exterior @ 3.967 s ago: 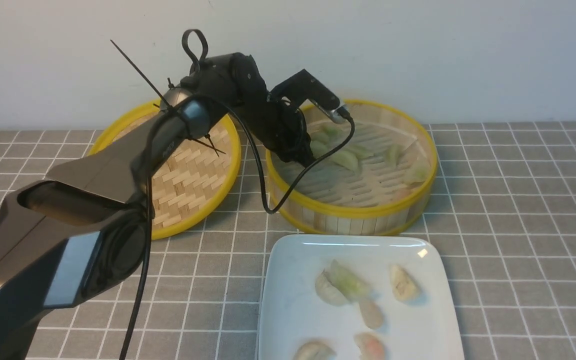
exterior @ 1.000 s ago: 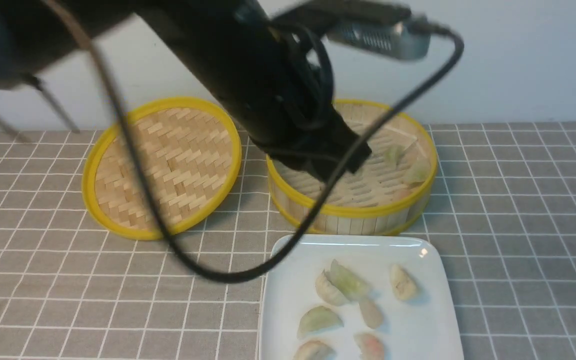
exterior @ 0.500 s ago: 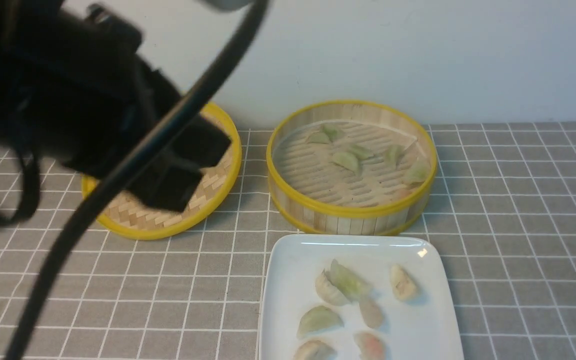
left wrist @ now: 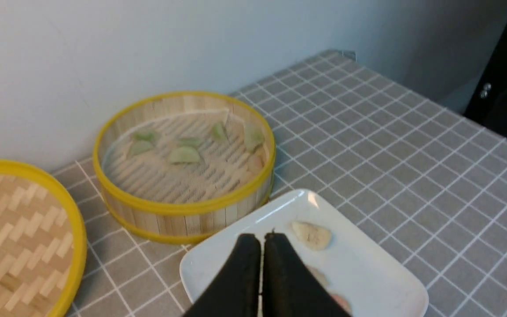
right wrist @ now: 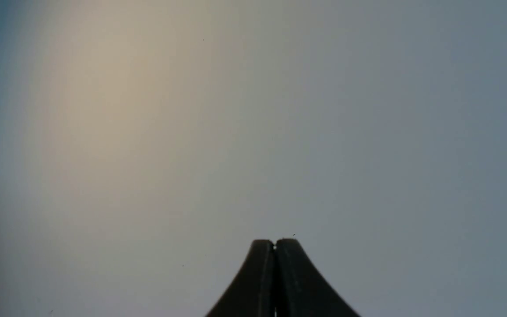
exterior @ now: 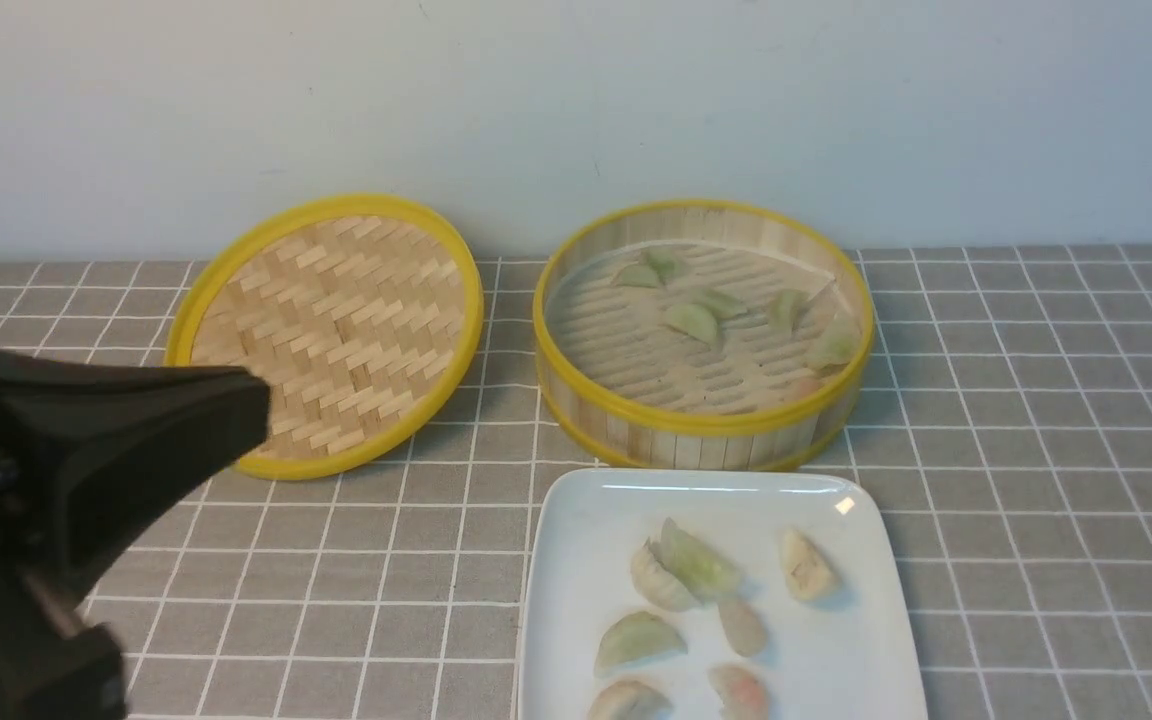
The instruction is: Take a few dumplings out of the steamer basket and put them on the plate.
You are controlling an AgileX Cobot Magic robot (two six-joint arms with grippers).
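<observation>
Left gripper: fingers pressed together, nothing between them. In the front view its arm sits at about 9 o'clock from the plate, off to the side over the table. It touches no dish, which reads as a rest pose rather than a reach.

Right gripper: also pressed together and empty. Its camera shows only a blank pale surface and it does not appear in the front view, so it looks to have no job here.

Dumplings: seven lie on the plate. They are mostly toward its middle and 6 o'clock side, with two overlapping at about 10 o'clock of the group — probably just where each one dropped, not arranged. Six or seven more sit in the basket, bunched from 10 to 4 o'clock on its floor. The 7–9 o'clock part is bare, likely because that side is nearest the left arm.

The basket stands at 12 o'clock from the plate, rims just apart. That makes for a short carry between them.

The lid leans against the wall at 9 o'clock from the basket, near it but not touching. It is off so the basket is open from above.

Judgement: "a few" seems satisfied — the task looks complete or nearly so.
</observation>
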